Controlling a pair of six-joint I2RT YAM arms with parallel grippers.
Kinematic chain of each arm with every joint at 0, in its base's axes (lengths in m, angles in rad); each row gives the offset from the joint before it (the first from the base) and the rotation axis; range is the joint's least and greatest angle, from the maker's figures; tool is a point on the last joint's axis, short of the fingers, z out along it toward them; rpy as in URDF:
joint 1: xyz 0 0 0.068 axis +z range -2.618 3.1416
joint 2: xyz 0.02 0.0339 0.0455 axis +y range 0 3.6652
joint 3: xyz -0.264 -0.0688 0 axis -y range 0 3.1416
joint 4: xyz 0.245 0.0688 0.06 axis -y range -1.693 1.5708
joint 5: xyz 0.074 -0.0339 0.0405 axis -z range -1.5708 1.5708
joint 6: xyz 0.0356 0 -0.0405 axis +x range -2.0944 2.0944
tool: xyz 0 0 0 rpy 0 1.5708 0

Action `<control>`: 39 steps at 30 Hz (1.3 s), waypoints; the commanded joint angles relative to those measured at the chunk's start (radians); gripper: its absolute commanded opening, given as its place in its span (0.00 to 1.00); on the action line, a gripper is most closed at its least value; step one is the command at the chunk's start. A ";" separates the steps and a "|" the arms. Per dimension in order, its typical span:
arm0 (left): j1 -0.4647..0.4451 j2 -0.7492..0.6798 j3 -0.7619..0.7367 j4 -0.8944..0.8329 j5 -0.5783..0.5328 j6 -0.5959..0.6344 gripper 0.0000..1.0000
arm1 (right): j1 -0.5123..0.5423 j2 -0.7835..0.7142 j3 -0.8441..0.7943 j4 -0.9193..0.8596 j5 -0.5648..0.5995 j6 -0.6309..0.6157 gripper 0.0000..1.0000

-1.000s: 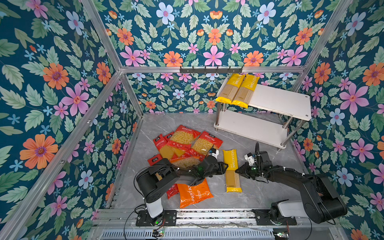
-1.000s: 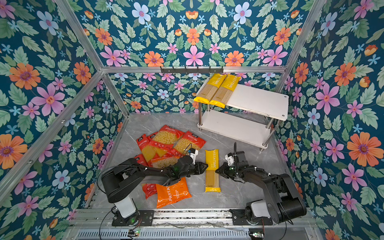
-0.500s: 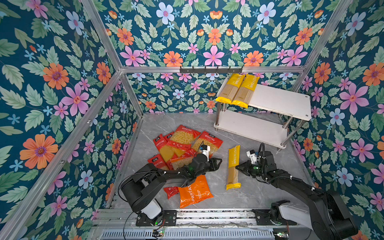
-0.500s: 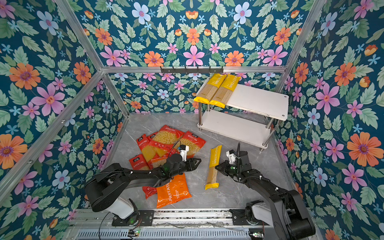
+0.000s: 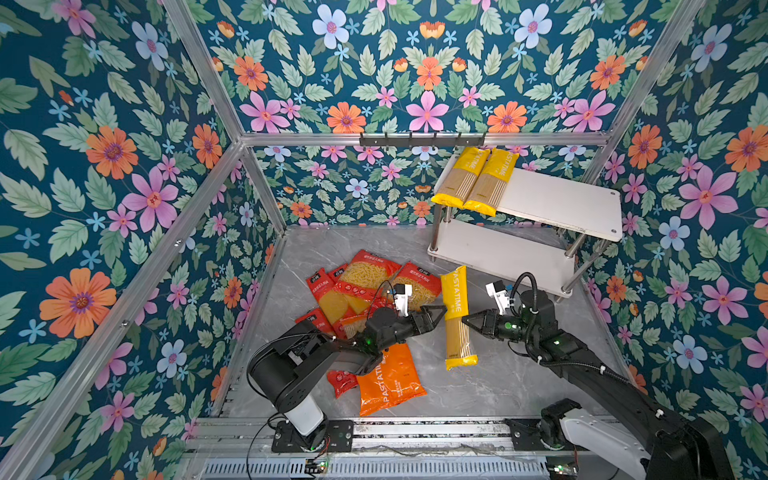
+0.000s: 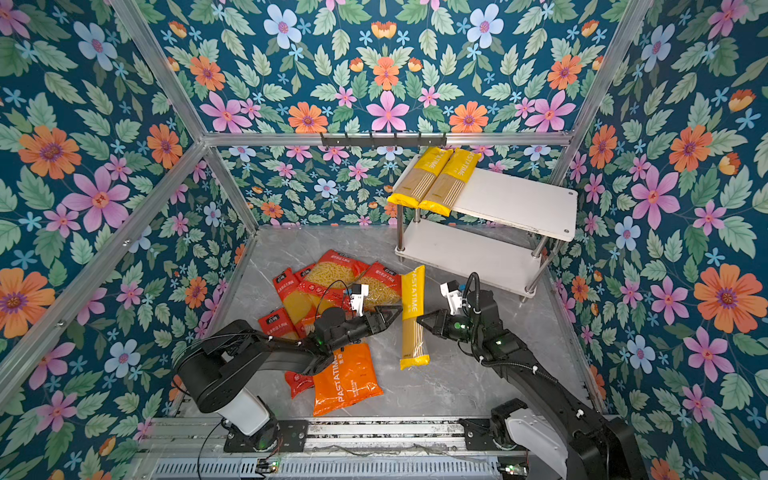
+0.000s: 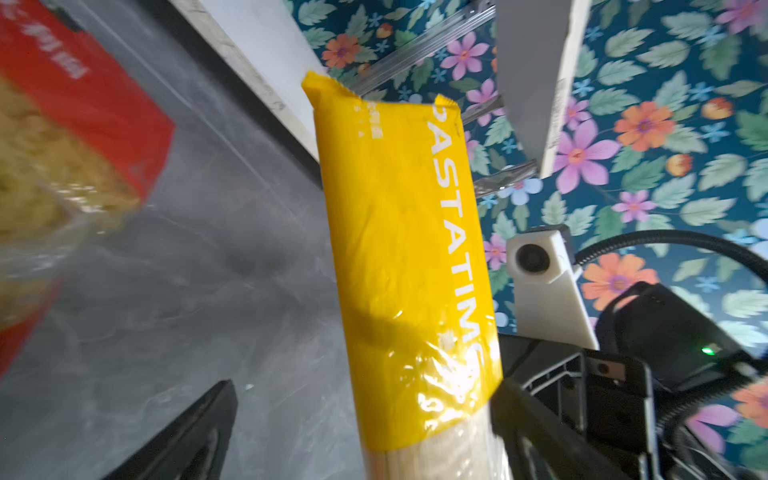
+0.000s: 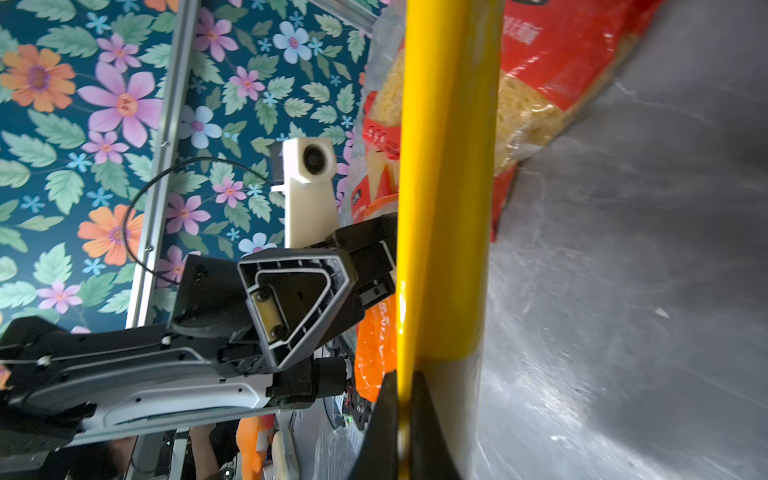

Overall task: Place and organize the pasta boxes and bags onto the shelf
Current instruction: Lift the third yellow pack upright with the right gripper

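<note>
Two yellow spaghetti packs [image 5: 460, 178] are laid side by side on the upper board of the shelf [image 5: 557, 203], at its left end in both top views, with their near ends reaching a little over the edge. A third yellow pack [image 5: 455, 297] is found in front of the shelf, between the two arms and over the grey worktop [image 5: 498, 386].

The right tool [image 5: 466, 320] is closed tight on the right edge of this pack, about where the yellow print gives way to the clear window. In the right wrist view the thin plastic edge is seen pinched between the fingers [image 8: 376, 440].

The left tool [image 5: 437, 316] is placed at the opposite side of the pack with its jaws spread wide. In the left wrist view the pack is seen between the two fingers [image 7: 195, 428], and it is not gripped by them. Whether it is touched by one of them cannot be told.

Several red packs [image 5: 365, 274] are piled on the worktop to the left. An orange pack [image 5: 392, 384] is lying nearer the front, partly under the left arm.
</note>
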 commanded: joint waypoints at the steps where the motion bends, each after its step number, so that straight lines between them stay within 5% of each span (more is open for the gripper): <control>1: 0.008 -0.001 0.005 0.167 0.073 -0.049 1.00 | 0.030 -0.012 0.046 0.106 -0.063 0.029 0.00; 7: 0.014 0.011 0.035 0.268 0.112 -0.103 0.94 | 0.056 0.012 0.039 0.199 -0.109 0.091 0.00; 18: 0.023 0.034 0.106 0.266 0.160 -0.135 0.40 | 0.056 0.022 0.016 0.229 -0.120 0.143 0.05; 22: 0.029 0.008 0.125 0.211 0.146 -0.115 0.30 | 0.056 0.004 -0.029 0.243 -0.078 0.164 0.10; 34: 0.079 -0.059 0.181 0.126 0.082 -0.112 0.15 | 0.059 -0.186 -0.161 0.135 0.054 0.190 0.66; 39: 0.080 -0.054 0.213 0.120 0.033 -0.122 0.15 | 0.096 -0.211 -0.171 0.135 0.086 0.182 0.72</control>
